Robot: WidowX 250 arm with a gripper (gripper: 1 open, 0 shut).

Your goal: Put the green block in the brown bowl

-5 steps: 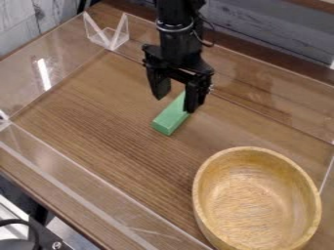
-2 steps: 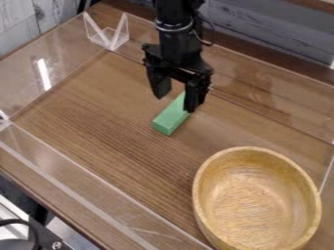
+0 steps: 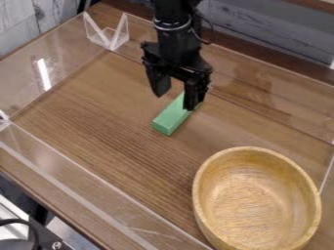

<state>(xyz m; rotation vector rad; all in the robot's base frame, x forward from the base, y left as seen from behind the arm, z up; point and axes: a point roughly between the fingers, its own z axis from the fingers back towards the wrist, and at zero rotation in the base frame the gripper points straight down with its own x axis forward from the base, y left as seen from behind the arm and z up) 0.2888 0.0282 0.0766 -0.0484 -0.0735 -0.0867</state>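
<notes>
Jaws (image 3: pixel 178 98) shifted slightly, green block (image 3: pixel 173 115) (unmoved)

single view, from above, angled down

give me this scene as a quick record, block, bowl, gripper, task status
block: green block, lying on the wooden table, far end under the gripper
bowl: brown bowl, upright at the near right, nothing in it
gripper: open gripper, above the block's far end
status: block not yet in the bowl
</notes>
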